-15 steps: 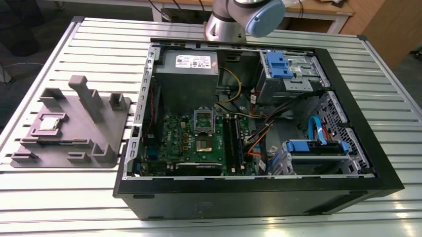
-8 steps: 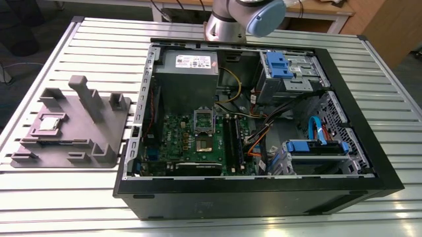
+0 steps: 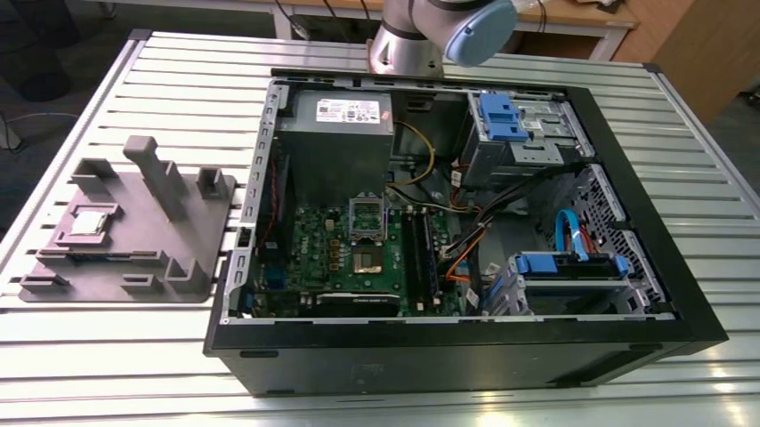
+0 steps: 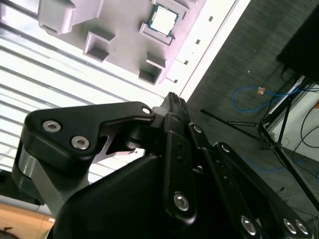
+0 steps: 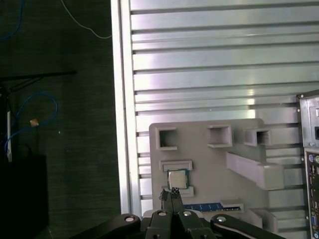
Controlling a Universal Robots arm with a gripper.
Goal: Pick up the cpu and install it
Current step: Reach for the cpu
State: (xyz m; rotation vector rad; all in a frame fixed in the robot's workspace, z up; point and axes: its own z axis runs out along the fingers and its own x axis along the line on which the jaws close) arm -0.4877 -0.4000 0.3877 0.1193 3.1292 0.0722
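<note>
The cpu lies flat, metal top up, in a square seat of the grey holder. The holder rests on the slatted desk, close to the desk's edge at the exterior view's left and just beside the open case. Inside the case, the socket on the green board is well apart from the cpu.

In both wrist views the hand is closed, its two fingers drawn together at the tips and gripping nothing. It hangs above the holder, clear of the cpu, which lies untouched in its seat. Part of the arm shows over the desk's edge beyond the case.
</note>
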